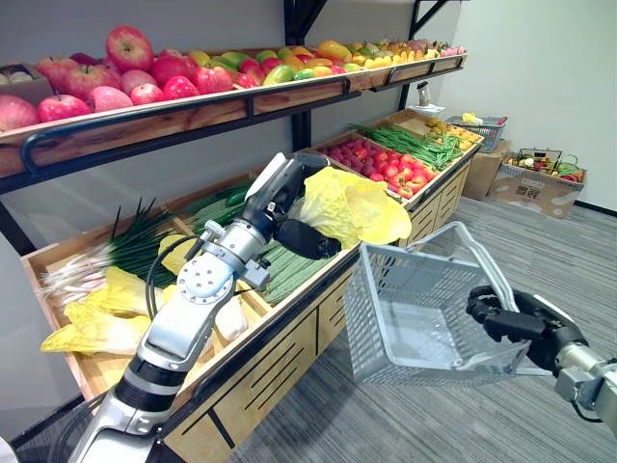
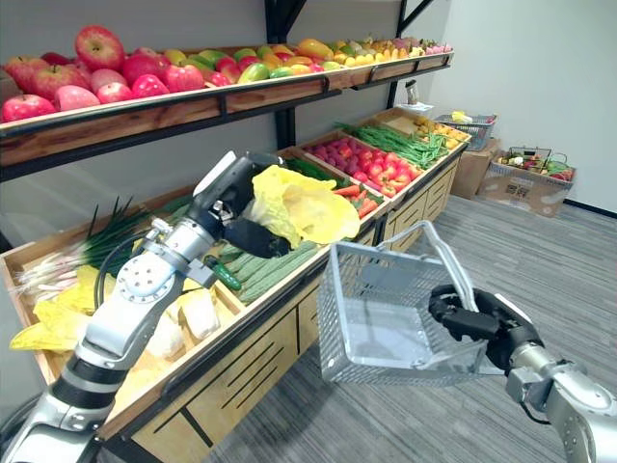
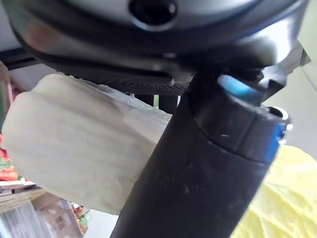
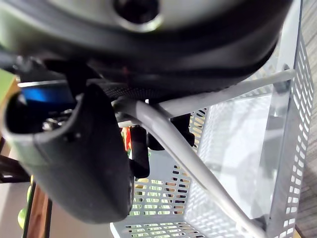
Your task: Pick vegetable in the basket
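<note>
cabbage (image 1: pixel 357 207), yellow and leafy, sits in the left hand (image 1: pixel 307 238), held clear above the cucumbers (image 1: pixel 289 270) on the shelf (image 1: pixel 289 313). the hand's dark fingers curl under its pale stalk end, and the left wrist view shows the thumb (image 3: pixel 198 173) pressed across that stalk. its long axis runs from the stalk in the palm out to the loose leaves, which spread away from the hand to its right, toward the basket (image 1: pixel 371 318).

the basket hangs from the right hand (image 1: pixel 516 323), whose fingers are closed round the wire handle (image 1: pixel 487 265). its open top lies to the right of the left hand and lower, with the near rim just beside the leaf tips but not touching them. judging from this, the left hand is the one that must travel: rightward and down, leaves first, until the cabbage is over the opening.
</note>
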`<state>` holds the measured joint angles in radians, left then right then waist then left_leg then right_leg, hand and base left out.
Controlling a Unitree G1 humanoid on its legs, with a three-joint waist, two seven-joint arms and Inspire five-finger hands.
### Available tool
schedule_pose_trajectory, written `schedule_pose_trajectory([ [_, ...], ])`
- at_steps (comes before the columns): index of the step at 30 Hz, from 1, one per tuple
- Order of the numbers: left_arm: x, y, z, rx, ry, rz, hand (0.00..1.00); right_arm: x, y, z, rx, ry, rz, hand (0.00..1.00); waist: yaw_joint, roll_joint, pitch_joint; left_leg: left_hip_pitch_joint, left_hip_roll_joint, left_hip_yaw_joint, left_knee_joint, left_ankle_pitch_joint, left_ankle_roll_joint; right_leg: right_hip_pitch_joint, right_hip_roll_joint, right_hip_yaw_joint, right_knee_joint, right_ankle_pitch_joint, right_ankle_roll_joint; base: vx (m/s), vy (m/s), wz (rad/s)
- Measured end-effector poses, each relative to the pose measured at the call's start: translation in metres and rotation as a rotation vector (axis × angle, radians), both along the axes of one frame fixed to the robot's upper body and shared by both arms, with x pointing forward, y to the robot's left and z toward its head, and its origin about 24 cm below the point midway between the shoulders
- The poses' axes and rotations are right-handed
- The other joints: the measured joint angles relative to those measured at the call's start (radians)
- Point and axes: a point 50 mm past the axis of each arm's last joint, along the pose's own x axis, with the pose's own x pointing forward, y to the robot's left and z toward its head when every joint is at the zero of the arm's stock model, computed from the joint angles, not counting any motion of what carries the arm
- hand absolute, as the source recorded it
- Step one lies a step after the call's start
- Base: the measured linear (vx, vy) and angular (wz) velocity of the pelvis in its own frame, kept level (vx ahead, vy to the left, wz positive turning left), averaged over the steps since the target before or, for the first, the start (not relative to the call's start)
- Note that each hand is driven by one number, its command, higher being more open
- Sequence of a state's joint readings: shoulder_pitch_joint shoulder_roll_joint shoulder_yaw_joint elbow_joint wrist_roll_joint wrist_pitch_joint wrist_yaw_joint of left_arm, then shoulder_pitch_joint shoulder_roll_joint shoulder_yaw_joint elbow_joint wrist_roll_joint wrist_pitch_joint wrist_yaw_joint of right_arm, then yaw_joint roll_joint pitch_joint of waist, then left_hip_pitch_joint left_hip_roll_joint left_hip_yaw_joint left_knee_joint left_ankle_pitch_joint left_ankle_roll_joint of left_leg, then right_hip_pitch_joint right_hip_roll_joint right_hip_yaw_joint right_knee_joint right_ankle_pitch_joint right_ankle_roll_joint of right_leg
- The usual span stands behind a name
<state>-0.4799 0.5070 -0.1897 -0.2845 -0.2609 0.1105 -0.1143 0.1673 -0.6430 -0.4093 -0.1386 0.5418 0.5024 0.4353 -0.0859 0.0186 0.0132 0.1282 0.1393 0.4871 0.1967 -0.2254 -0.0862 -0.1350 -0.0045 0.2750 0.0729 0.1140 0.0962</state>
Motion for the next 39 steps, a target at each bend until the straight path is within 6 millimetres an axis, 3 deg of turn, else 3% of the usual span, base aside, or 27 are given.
schedule_pose_trajectory([
  [6,-0.002,-0.003,0.001,0.011,-0.051,0.019,0.00,0.013,0.014,0.002,-0.001,-0.006,0.065,0.00,0.001,-0.004,-0.017,0.005,-0.002,0.000,-0.007,0.005,0.002,0.014,-0.003,0.000,-0.028,0.016,0.000,0.00,0.000,0.00],
  [10,-0.005,-0.020,-0.011,0.125,-0.065,-0.010,0.00,0.028,0.031,0.008,0.006,-0.020,0.137,0.00,0.003,-0.007,-0.029,0.003,-0.006,0.002,-0.007,0.007,0.005,0.019,-0.008,0.004,-0.042,0.028,0.002,0.01,0.017,-0.01],
  [15,-0.009,-0.033,-0.022,0.184,-0.061,-0.056,0.00,0.032,0.048,0.014,0.005,-0.018,0.224,0.00,-0.002,-0.006,-0.029,0.007,-0.005,0.006,-0.007,0.008,0.005,0.031,-0.008,0.008,-0.065,0.039,0.000,0.01,0.012,-0.03],
  [23,0.004,-0.045,-0.072,0.354,0.058,-0.017,0.00,0.031,0.077,0.035,-0.032,-0.057,0.429,0.00,-0.009,-0.007,-0.030,0.011,-0.006,0.054,-0.015,0.008,0.004,0.016,0.002,0.053,-0.085,0.058,0.000,0.03,0.017,-0.17],
  [25,0.009,-0.044,-0.084,0.382,0.100,0.009,0.00,0.032,0.086,0.041,-0.051,-0.061,0.492,0.00,-0.026,-0.007,-0.030,0.013,-0.006,0.064,-0.018,0.008,0.003,0.013,0.006,0.062,-0.087,0.062,0.000,0.03,0.006,-0.14],
  [32,0.017,-0.041,-0.110,0.510,0.134,0.069,0.00,0.028,0.093,0.046,-0.063,-0.064,0.548,0.00,-0.041,-0.007,-0.030,0.034,-0.012,0.099,-0.031,0.008,0.000,0.012,0.013,0.096,-0.085,0.063,0.001,0.03,0.016,-0.14],
  [33,0.019,-0.040,-0.118,0.540,0.156,0.081,1.00,0.027,0.095,0.048,-0.072,-0.067,0.569,0.00,-0.044,-0.006,-0.030,0.034,-0.014,0.105,-0.033,0.008,0.000,0.011,0.013,0.102,-0.085,0.063,0.001,0.01,0.023,-0.14],
  [39,0.020,-0.038,-0.137,0.677,0.140,0.098,1.00,0.025,0.098,0.049,-0.116,-0.033,0.599,0.00,-0.064,-0.002,-0.032,0.032,-0.023,0.120,-0.036,0.008,0.001,-0.002,0.010,0.118,-0.086,0.066,0.006,0.03,0.016,-0.08],
])
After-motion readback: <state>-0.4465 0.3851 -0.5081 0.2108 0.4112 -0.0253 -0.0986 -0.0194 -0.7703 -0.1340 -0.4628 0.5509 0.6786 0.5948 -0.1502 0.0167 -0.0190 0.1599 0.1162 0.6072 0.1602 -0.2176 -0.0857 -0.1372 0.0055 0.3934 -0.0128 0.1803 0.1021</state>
